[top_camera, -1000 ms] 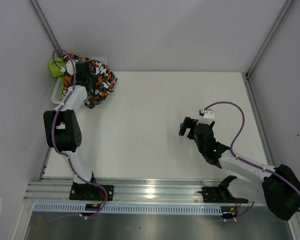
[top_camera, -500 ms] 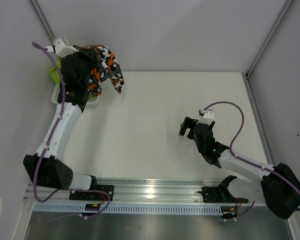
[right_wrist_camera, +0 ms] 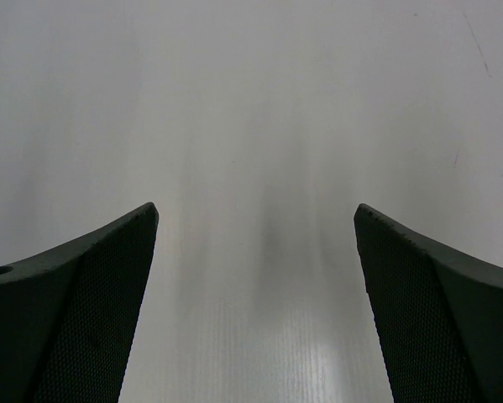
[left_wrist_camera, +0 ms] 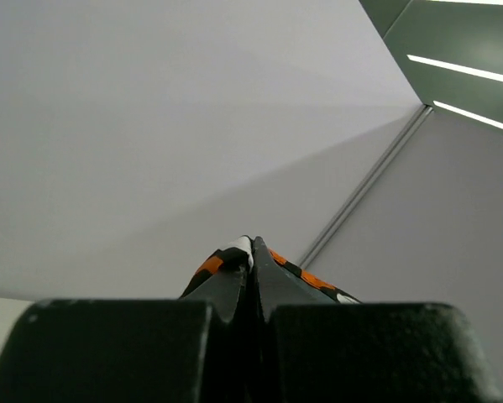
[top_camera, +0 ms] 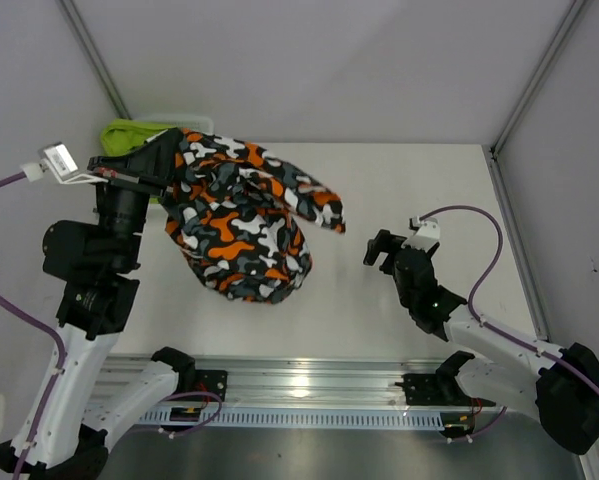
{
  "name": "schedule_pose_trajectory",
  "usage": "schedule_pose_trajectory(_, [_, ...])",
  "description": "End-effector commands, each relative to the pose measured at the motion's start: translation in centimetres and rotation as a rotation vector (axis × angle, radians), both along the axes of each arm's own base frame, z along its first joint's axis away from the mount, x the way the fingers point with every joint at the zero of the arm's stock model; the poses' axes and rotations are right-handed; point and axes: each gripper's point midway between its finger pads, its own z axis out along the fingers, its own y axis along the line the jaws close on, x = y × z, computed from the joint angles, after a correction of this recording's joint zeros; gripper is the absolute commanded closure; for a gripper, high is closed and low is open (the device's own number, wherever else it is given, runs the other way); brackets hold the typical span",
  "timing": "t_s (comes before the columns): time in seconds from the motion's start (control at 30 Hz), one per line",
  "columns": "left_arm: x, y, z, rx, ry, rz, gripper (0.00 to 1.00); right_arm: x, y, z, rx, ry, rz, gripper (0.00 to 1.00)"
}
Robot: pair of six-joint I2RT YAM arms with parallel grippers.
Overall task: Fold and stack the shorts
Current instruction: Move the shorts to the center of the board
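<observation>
Your left gripper [top_camera: 165,152] is clamped shut on the camouflage shorts [top_camera: 241,225], pinching the cloth at its far left edge. In the left wrist view the gripper [left_wrist_camera: 252,252] has its fingers pressed tip to tip, and orange, black and white cloth [left_wrist_camera: 213,265] pokes out on both sides of the tips. From that pinch the shorts spread right and toward the near side, over the left half of the table [top_camera: 419,180]. One flap reaches right toward the middle. You can't tell whether the near bulge rests on the table or hangs above it.

The lime green shorts [top_camera: 129,133] sit bunched in the far left corner, just behind the left gripper and partly hidden by it and by the camouflage cloth.

Your right gripper [top_camera: 379,250] is right of centre, past the flap and not touching it. In the right wrist view the gripper [right_wrist_camera: 255,214] has its jaws spread wide, with only bare table [right_wrist_camera: 259,109] between them.
</observation>
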Motion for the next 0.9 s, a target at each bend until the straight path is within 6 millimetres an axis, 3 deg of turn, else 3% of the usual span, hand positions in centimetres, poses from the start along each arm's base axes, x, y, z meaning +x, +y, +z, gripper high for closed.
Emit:
schedule_pose_trajectory(0.0, [0.0,-1.9,-1.6,-0.013,0.078,-0.108,1.0,0.0,-1.0,1.3,0.028,-0.052,-0.061,0.01])
schedule_pose_trajectory(0.03, [0.1,-2.3,-1.6,-0.021,0.084,-0.128,1.0,0.1,-1.0,1.4,0.028,-0.054,-0.062,0.01])
schedule_pose_trajectory(0.1, [1.5,-3.2,-4.1,-0.01,0.165,-0.147,1.0,0.1,-1.0,1.3,0.026,-0.053,-0.061,0.01])
schedule_pose_trajectory(0.13, [3.0,-3.8,-6.0,-0.007,0.214,-0.15,1.0,0.1,-1.1,1.3,0.025,-0.053,-0.065,0.01])
schedule_pose_trajectory(0.2, [4.5,-4.5,-6.8,-0.016,0.229,-0.155,1.0,0.1,-1.2,1.1,0.018,-0.048,-0.069,0.0])
schedule_pose_trajectory(0.23, [6.4,-5.5,-8.8,-0.012,0.283,-0.17,1.0,0.1,-1.2,1.1,0.016,-0.047,-0.072,0.0])
schedule_pose_trajectory(0.3, [8.1,-7.0,-9.7,-0.016,0.292,-0.208,1.0,0.1,-1.3,1.1,0.014,-0.047,-0.076,0.0])
schedule_pose_trajectory(0.33, [9.9,-8.7,-11.3,-0.011,0.342,-0.237,1.0,0.1,-1.3,1.1,0.015,-0.047,-0.078,0.01])
schedule_pose_trajectory(0.4, [11.4,-10.5,-12.2,-0.009,0.34,-0.244,1.0,0.2,-1.4,1.1,0.013,-0.048,-0.083,0.01])
schedule_pose_trajectory(0.43, [12.8,-13.1,-13.4,0.024,0.365,-0.264,1.0,0.2,-1.6,1.1,0.017,-0.048,-0.091,0.01])
schedule_pose_trajectory(0.47, [13.4,-14.9,-14.2,0.062,0.376,-0.296,0.85,0.2,-1.7,1.1,0.019,-0.048,-0.096,0.01])
schedule_pose_trajectory(0.5, [14.0,-16.9,-16.1,0.128,0.425,-0.331,0.5,0.2,-1.8,1.1,0.016,-0.046,-0.102,0.01])
schedule_pose_trajectory(0.53, [13.8,-19.1,-10.6,0.173,0.337,-0.364,0.02,0.2,-2.1,1.1,0.018,-0.045,-0.112,0.01])
schedule_pose_trajectory(0.57, [15.3,-21.6,-18.7,0.323,0.584,-0.401,0.01,0.2,-2.2,1.0,0.02,-0.045,-0.114,0.01])
schedule_pose_trajectory(0.6, [15.5,-22.2,-19.9,0.385,0.639,-0.397,0.01,0.2,-2.1,1.2,0.024,-0.048,-0.108,0.01])
schedule_pose_trajectory(0.63, [15.8,-22.6,-16.6,0.404,0.586,-0.391,0.01,0.2,-2.1,1.1,0.024,-0.048,-0.103,0.01])
schedule_pose_trajectory(0.67, [16.2,-21.8,-18.3,0.428,0.644,-0.344,0.01,0.3,-1.9,1.3,0.029,-0.053,-0.089,0.01])
schedule_pose_trajectory(0.7, [16.0,-21.2,-17.2,0.418,0.618,-0.327,0.01,0.2,-1.3,1.1,0.037,-0.048,-0.05,0.01])
schedule_pose_trajectory(0.73, [15.9,-20.3,-19.4,0.43,0.651,-0.309,0.01,0.2,-0.9,1.0,0.04,-0.046,-0.028,0.01])
schedule_pose_trajectory(0.77, [15.0,-19.2,-16.1,0.383,0.568,-0.298,0.01,0.3,-0.5,1.2,0.048,-0.058,-0.002,0.01])
schedule_pose_trajectory(0.83, [14.5,-16.9,-18.5,0.364,0.604,-0.268,0.01,0.3,1.0,0.8,0.058,-0.048,0.084,0.01])
schedule_pose_trajectory(0.87, [14.1,-15.9,-17.8,0.343,0.58,-0.253,0.01,0.4,1.6,1.0,0.062,-0.054,0.117,0.01])
